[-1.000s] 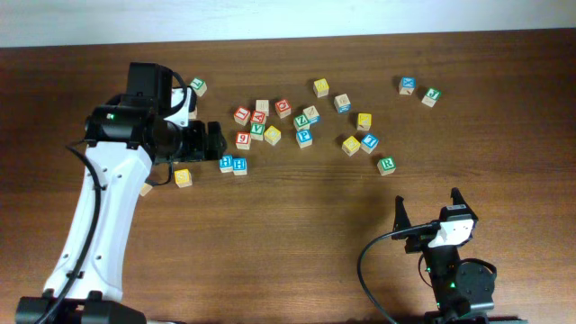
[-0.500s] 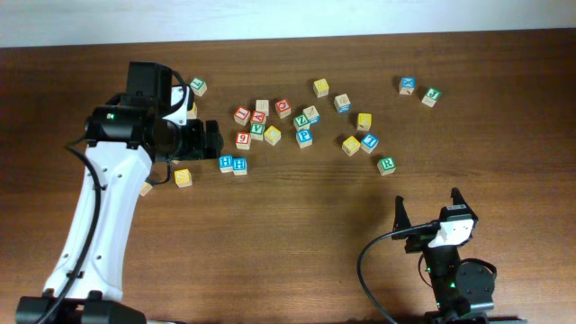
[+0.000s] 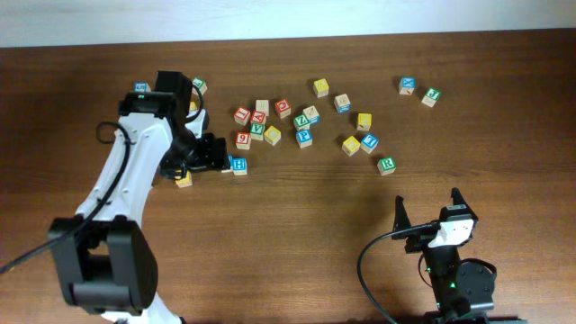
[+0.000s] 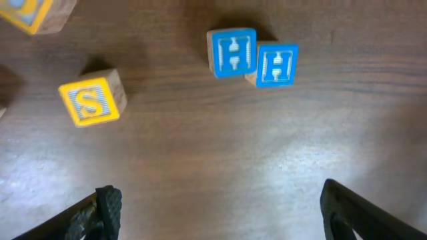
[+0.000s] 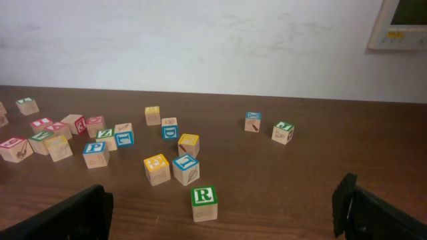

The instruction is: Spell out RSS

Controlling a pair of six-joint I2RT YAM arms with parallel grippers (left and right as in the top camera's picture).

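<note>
Left claw (image 4: 217,207) spread, empty: 1 yellow S cube (image 4: 89,100) ahead-left, 2 blue H cubes (image 4: 232,53) touching, ahead. Right claw (image 5: 227,210) spread, empty: 1 green R cube (image 5: 204,202) just ahead on desk (image 5: 307,190).

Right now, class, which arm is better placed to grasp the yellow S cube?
Left. The left gripper, open, hovers just beside the S cube; the right gripper sits far off, nearer the R cube.

The left arm (image 3: 121,184) has white shells over black joints; the right gripper (image 3: 427,200) shows black fingers (image 3: 399,211), a white body, a looped black cable (image 3: 360,263).
</note>
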